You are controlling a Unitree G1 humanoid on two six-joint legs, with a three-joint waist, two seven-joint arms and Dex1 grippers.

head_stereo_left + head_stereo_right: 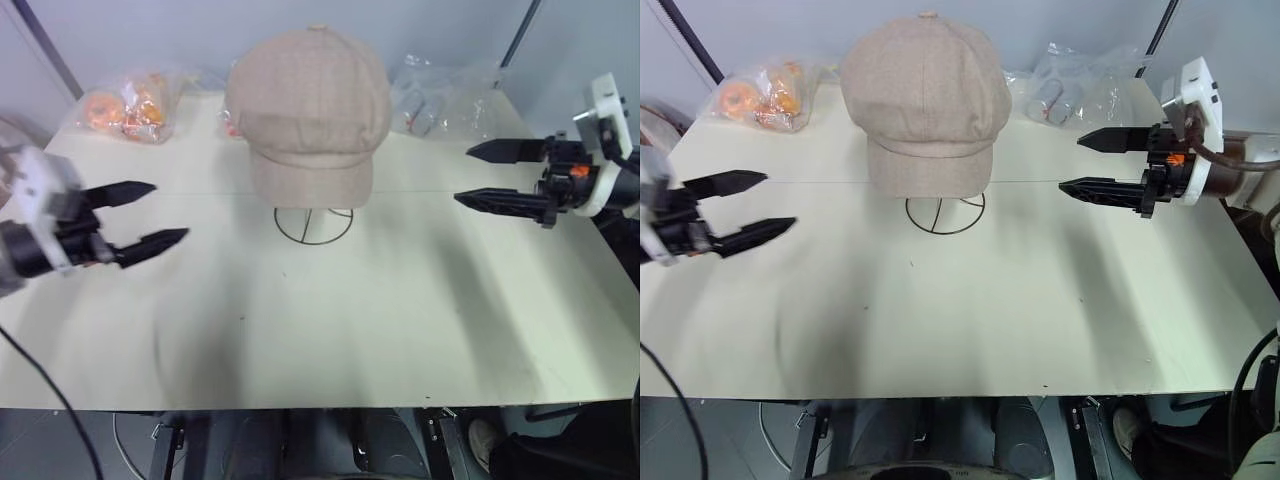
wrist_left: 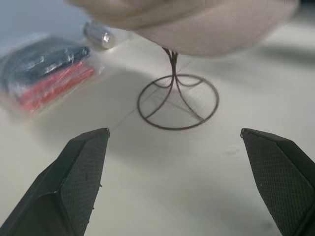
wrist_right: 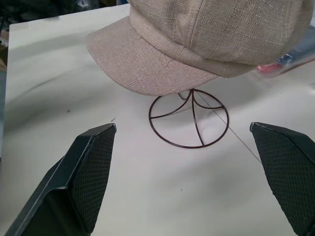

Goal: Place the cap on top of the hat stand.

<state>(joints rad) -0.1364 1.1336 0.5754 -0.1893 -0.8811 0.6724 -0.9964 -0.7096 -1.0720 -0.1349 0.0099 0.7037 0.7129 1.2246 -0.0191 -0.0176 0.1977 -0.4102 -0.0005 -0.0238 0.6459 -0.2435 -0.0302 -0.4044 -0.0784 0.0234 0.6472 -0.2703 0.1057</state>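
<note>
Cap (image 1: 308, 105) is seated on top of the hat stand (image 1: 314, 225), covering the head cage completely; only the narrow neck and the round wire base are seen below the brim. Brim is turned toward the robot and hangs over the base. Stand is upright near the far middle of the pale table (image 1: 330, 330).

Left gripper (image 1: 150, 215) is released: both black fingers are spread wide, nothing is held between them. It is held over the table to the left of the stand, well apart from the cap, fingers pointed roughly level toward the centre. In the left wrist view the stand's base and the underside of the cap are framed between the open fingers.

Right gripper (image 1: 1072, 164) is released too: fingers are spread wide and empty. It is held to the right of the stand, apart from the cap, pointed toward it. In the right wrist view the brim and wire base are seen between the fingers, no contact.

At the far left edge of the table a clear bag with orange items (image 1: 128, 108) is lying; at the far right, behind the cap, a clear plastic bag (image 1: 1072, 88) with pale contents. A bag with red and dark contents (image 2: 47, 78) is seen near the stand's base in the left wrist view, with a small silvery object (image 2: 100, 35) next to it.
</note>
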